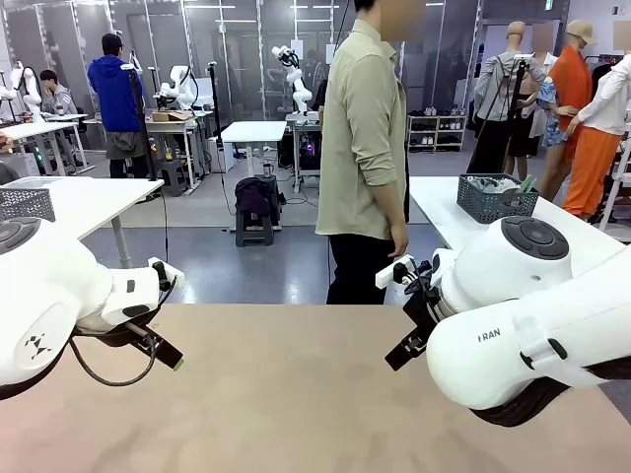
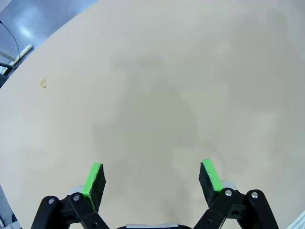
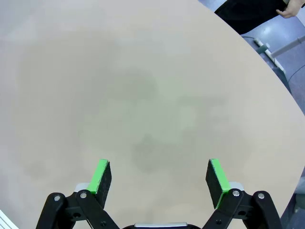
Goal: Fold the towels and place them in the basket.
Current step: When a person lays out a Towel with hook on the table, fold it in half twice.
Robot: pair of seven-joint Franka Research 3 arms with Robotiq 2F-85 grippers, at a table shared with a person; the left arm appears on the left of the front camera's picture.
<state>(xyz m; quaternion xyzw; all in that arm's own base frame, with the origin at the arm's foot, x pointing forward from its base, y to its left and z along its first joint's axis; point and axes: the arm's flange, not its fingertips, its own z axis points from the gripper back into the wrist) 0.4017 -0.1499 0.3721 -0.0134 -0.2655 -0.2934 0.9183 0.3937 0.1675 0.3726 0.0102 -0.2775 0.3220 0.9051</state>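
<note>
Smooth matt tabletop (image 2: 157, 81), glossy plastic arms (image 1: 49, 281)

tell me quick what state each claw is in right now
left claw: open, holding nothing
right claw: open, holding nothing

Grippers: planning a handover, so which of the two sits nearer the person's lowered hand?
The right gripper, just below the person's hand in the front view; the left gripper sits far to its left.
</note>
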